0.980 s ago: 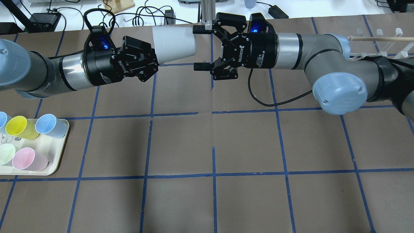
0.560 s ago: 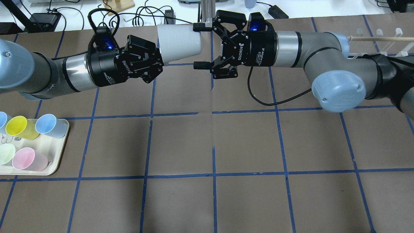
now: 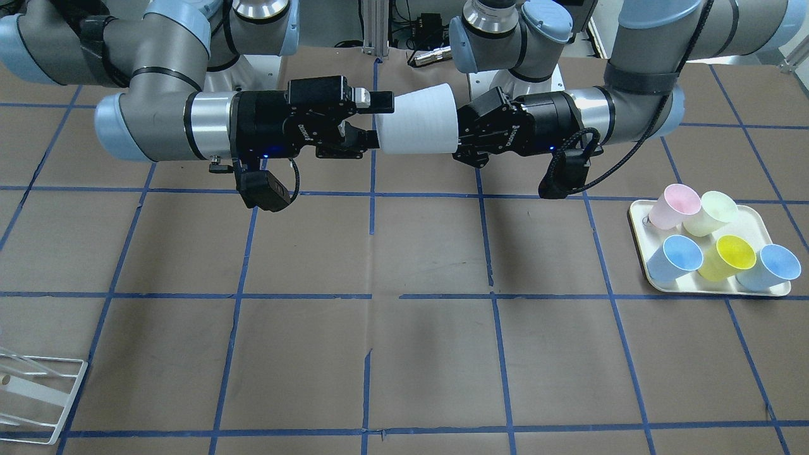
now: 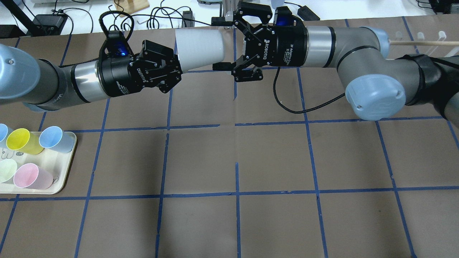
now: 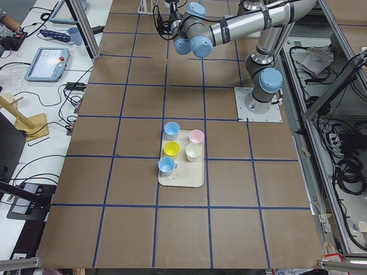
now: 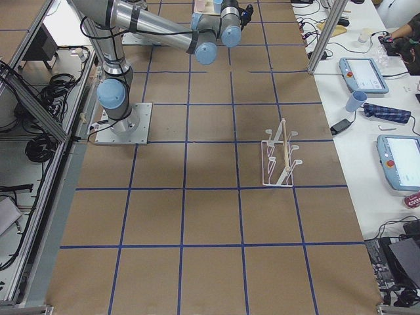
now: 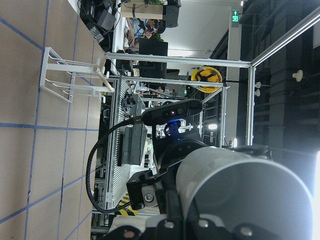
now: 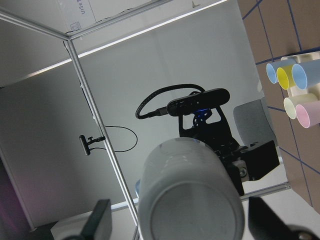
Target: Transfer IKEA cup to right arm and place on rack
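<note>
The IKEA cup (image 4: 199, 48) is a pale grey-white tumbler held level above the table's far middle. My left gripper (image 4: 176, 66) is shut on its wide end. It shows in the front-facing view too (image 3: 417, 120), held by the left gripper (image 3: 463, 134). My right gripper (image 4: 219, 43) is open, its two fingers straddling the cup's narrow base without touching it. In the right wrist view the cup's base (image 8: 192, 210) sits between the two spread fingers (image 8: 97, 222). The white wire rack (image 6: 279, 161) stands far on the right side (image 3: 38, 385).
A cream tray (image 4: 68, 168) at the near left carries several coloured cups; it also shows in the front-facing view (image 3: 638, 221). A black cable (image 4: 301, 107) hangs under the right wrist. Cables and gear lie beyond the table's far edge.
My left arm has barely moved the cup, so its narrow base still lies between the right gripper's open fingers. The right gripper has shifted slightly toward the far edge.
</note>
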